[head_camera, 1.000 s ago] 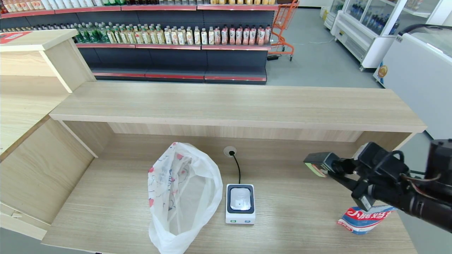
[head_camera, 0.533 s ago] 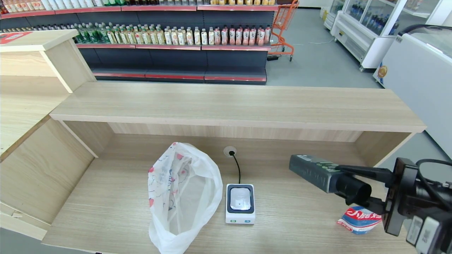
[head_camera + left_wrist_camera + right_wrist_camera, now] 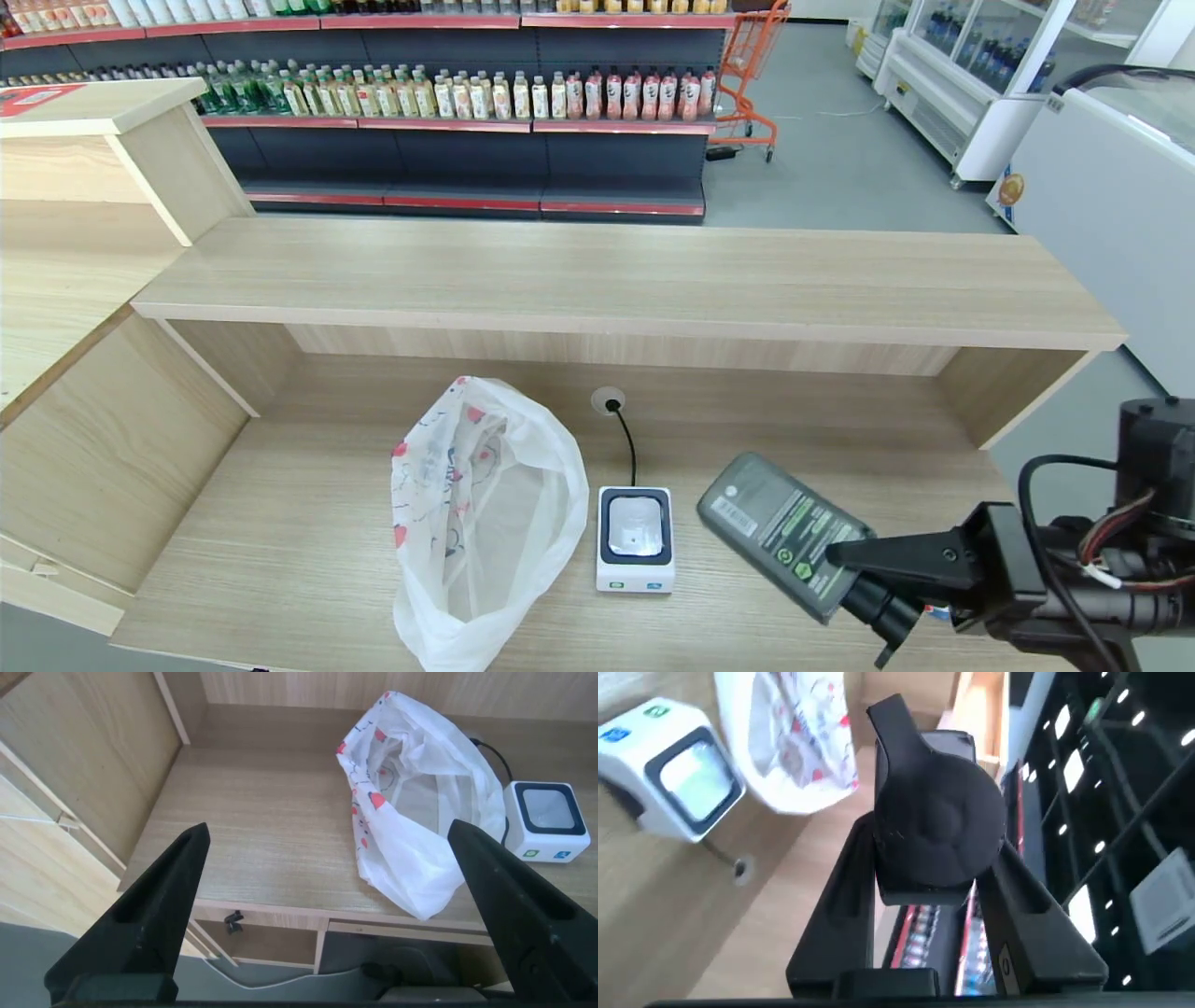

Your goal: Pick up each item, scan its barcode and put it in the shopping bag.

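Note:
My right gripper is shut on a flat dark grey-green pack, held tilted just right of the white barcode scanner. The pack's white barcode label faces up toward the head camera. In the right wrist view the pack sits between my gripper's fingers, with the scanner and the shopping bag beyond. The white shopping bag with red print lies open left of the scanner. My left gripper is open and holds nothing, above the desk's front left edge, with the bag and scanner off to one side.
A black cable runs from the scanner to a desk grommet. A raised wooden counter ledge overhangs the back of the desk. A sliver of a blue and red packet peeks from under my right arm.
My right arm swung left, bringing the pack close to the scanner and turning its barcode label upward. The arm now covers the blue and red packet. Bag and scanner stayed put.

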Robot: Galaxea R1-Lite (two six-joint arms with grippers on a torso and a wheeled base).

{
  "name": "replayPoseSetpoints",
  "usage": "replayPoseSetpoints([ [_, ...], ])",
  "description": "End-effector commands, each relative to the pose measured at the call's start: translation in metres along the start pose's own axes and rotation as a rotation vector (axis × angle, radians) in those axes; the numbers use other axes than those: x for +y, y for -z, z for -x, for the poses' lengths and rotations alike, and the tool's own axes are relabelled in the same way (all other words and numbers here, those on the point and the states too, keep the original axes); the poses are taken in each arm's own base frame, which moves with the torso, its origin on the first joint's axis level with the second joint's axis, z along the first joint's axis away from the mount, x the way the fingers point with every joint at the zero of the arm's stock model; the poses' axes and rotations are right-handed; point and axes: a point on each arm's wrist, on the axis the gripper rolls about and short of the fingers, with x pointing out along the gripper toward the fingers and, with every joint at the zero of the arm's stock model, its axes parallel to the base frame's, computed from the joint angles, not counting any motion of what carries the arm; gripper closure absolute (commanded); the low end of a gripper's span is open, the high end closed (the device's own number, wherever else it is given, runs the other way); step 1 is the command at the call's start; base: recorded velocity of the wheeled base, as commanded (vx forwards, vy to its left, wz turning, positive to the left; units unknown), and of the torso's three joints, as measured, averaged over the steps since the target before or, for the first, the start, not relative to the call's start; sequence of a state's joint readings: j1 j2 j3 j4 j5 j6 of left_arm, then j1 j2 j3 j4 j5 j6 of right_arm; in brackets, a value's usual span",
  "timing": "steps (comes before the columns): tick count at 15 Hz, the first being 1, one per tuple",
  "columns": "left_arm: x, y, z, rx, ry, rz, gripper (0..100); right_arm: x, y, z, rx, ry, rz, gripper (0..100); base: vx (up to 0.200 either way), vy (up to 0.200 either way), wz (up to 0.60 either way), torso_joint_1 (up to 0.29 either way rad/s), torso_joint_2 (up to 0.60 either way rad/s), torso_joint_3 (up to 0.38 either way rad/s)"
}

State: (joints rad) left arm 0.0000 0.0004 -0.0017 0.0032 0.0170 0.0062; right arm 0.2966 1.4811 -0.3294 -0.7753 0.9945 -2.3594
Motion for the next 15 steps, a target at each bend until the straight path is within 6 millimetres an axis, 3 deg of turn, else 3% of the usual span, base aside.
replayPoseSetpoints([
  [1,0.000,0.000,0.000,0.000,0.000,0.000,0,0.011,-0.007,-0.038,-0.176,0.070,0.056,100,0.000,0.000,0.00,0.000,0.00,0.000],
  [5,0.000,0.000,0.000,0.000,0.000,0.000,0,0.017,-0.016,-0.077,-0.279,0.173,0.153,100,0.000,0.000,0.00,0.000,0.00,0.000],
  [10,0.000,0.000,0.000,0.000,-0.001,0.000,0,0.026,-0.007,-0.089,-0.260,0.186,0.185,100,0.000,0.000,0.00,0.000,0.00,0.000],
  [15,0.000,0.000,0.000,0.000,0.000,0.000,0,0.027,-0.007,-0.088,-0.257,0.181,0.186,100,0.000,0.000,0.00,0.000,0.00,0.000],
])
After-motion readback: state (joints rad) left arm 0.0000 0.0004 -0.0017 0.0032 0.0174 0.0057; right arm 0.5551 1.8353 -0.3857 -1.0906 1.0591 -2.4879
